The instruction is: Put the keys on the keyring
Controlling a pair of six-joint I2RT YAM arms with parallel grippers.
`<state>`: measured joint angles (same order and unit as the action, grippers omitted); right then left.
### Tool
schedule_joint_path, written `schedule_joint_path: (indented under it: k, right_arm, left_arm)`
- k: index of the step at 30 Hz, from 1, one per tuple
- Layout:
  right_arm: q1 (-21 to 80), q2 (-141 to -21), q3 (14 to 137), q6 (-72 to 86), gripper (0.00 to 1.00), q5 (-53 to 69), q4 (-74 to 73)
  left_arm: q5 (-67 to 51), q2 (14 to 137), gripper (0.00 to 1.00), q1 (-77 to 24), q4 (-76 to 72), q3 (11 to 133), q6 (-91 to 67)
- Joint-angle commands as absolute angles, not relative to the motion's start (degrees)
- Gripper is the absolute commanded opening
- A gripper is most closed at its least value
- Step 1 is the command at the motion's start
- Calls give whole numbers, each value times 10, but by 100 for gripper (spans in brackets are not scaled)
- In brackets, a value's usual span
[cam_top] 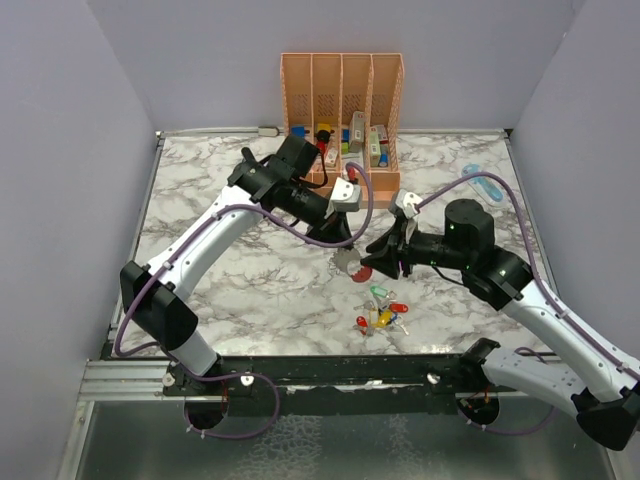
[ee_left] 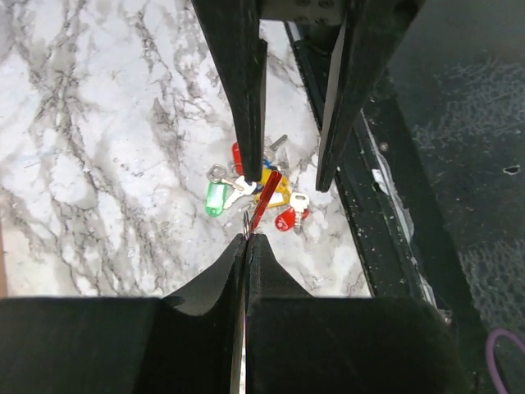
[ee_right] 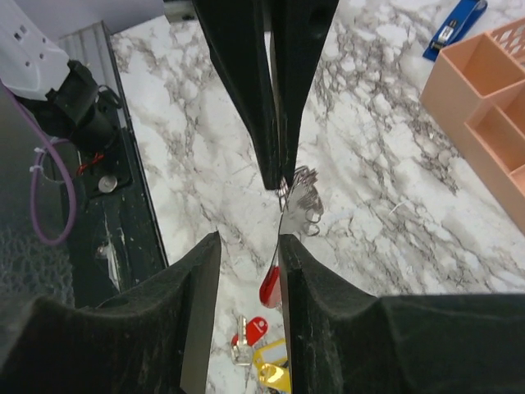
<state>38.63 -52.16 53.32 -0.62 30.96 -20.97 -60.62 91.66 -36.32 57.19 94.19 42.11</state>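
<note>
The keyring (cam_top: 352, 264), grey-silver on one side and red on the other, hangs over the middle of the marble table. My left gripper (cam_top: 343, 243) is shut on it. In the left wrist view the keyring (ee_left: 261, 203) shows edge-on, sticking out of the pinched left gripper (ee_left: 247, 238). My right gripper (cam_top: 385, 255) faces it from the right. In the right wrist view the right gripper (ee_right: 248, 246) stands open around the keyring's red lower part (ee_right: 269, 287), which lies close against one finger. The keys (cam_top: 382, 312) lie in a small pile below, near the front edge, with red, yellow and green heads (ee_left: 246, 193).
A peach organiser (cam_top: 342, 75) with coloured blocky items stands at the back wall. A pale blue flat tool (cam_top: 483, 180) lies at the right rear. A dark blue tool (ee_right: 455, 25) lies by the organiser. The black front rail (cam_top: 330, 370) runs in front of the keys.
</note>
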Motion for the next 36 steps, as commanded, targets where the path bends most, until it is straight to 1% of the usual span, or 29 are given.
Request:
schedule_joint_path:
  k: [1,13,28,32,36]
  right_arm:
    - [389,-532,525,-27,34,323,-251]
    - [389,-527,517,-51,31,304,-232]
    - [389,-541,517,-43,25,346,-218]
    - [389,-542,512,-39,21,350,-207]
    - [389,-541,505,-36,10,348,-203]
  left_arm:
    - [-548,922,0,-386,594,977,433]
    - [-560,923,0,-439,675,988,515]
    - [-540,935,0,-444,655,998,493]
    - [-542,938,0,-444,644,999,481]
    - [-551,936,0,-445,642,1000,479]
